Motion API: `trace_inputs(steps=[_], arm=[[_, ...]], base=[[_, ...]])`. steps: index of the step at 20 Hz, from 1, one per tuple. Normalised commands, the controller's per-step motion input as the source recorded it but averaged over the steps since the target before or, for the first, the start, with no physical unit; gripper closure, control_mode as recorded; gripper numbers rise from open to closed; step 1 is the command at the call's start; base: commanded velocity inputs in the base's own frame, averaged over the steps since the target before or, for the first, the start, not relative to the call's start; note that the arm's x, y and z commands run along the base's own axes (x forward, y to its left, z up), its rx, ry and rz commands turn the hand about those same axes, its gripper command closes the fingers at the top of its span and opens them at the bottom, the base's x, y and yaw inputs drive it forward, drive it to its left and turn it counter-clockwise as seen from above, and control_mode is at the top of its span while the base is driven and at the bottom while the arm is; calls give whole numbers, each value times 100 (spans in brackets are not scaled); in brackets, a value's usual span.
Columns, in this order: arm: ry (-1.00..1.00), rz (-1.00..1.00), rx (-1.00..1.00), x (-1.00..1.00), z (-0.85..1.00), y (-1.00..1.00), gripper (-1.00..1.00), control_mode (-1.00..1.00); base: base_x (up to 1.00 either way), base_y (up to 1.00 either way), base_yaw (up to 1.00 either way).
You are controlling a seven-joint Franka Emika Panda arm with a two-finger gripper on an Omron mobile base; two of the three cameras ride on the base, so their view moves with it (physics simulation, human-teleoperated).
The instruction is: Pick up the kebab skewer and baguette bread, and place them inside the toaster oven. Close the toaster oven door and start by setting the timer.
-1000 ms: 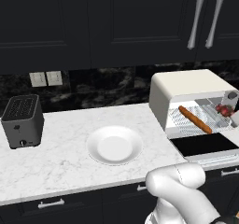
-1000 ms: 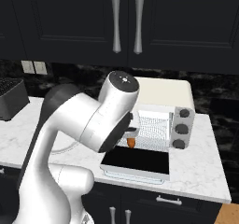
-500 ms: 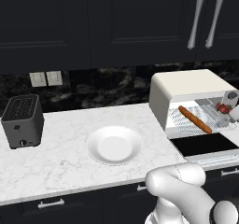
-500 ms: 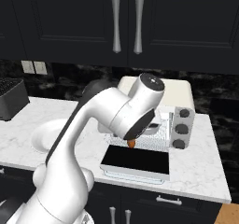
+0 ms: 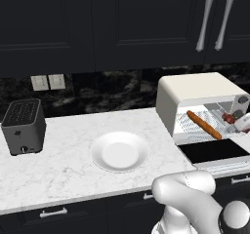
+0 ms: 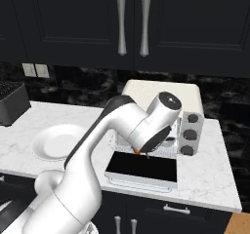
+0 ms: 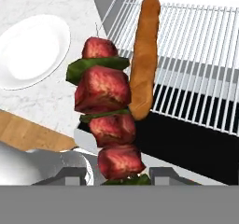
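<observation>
I can't read any text, label, brand or number here. The cream-white boxy toaster oven (image 6: 188, 106) shows blank dark knobs (image 6: 190, 134), and the small black slot toaster (image 5: 23, 126) carries no legible marking.

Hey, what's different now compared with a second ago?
The arm has pulled back out of the toaster oven, carrying the kebab skewer in its shut claw over the open toaster oven door. The baguette bread stays on the rack, the plate and black toaster unmoved.
</observation>
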Motion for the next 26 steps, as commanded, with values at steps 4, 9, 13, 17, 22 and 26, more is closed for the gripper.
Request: trace_inputs(steps=[4,9,13,17,22,26], arm=[[0,0,0,54,0,-51,100,-100],[0,0,0,31,-11,-24,100,-100],[0,0,0,22,-16,-1,100,-100],[0,0,0,26,-22,0,100,-100],[0,0,0,28,-30,0,100,-100],[0,0,0,13,-24,0,100,-100]], base=[[0,0,0],[0,0,0],[0,0,0],[0,0,0],[0,0,0],[0,0,0]])
